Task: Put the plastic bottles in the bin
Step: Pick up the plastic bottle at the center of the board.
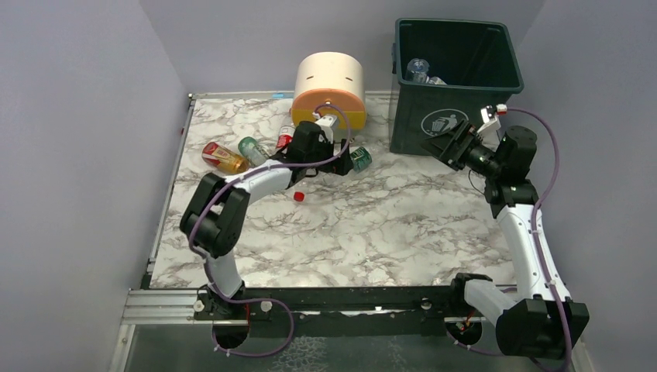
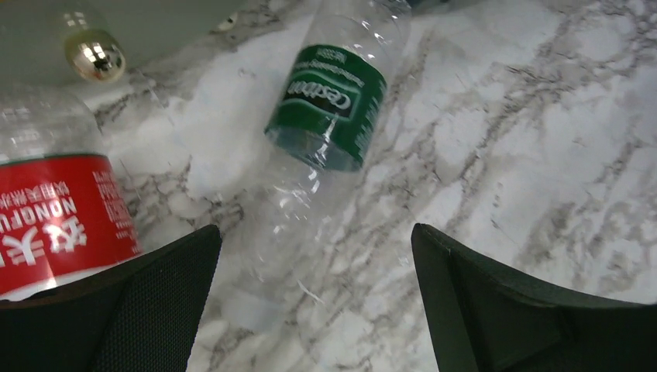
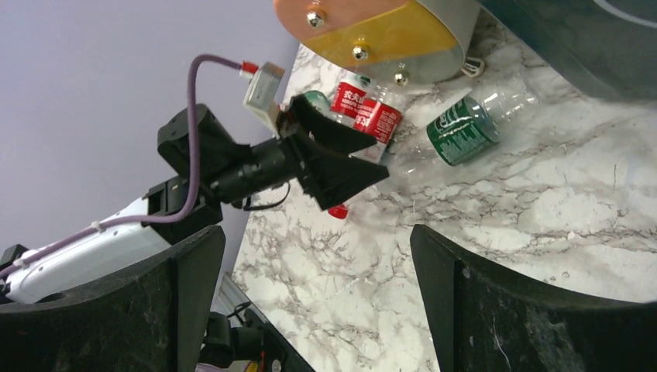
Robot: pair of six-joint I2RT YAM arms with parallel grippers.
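Loose red cap [image 1: 298, 197] on desk [image 1: 387, 225]. Reaching step: left jaws wide apart, empty, over green-label bottle [image 2: 329, 105] lying flat, red-label bottle [image 2: 54, 205] just beside. Next: descend, clamp mid-body, carry to bin [image 1: 414, 128]. Right jaws apart, empty, by bin front; some bottles [image 1: 418, 71] inside.

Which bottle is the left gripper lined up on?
The clear green-label bottle: it lies on its side, centred between the fingers of the open left gripper; the red-label bottle sits off beside one finger.
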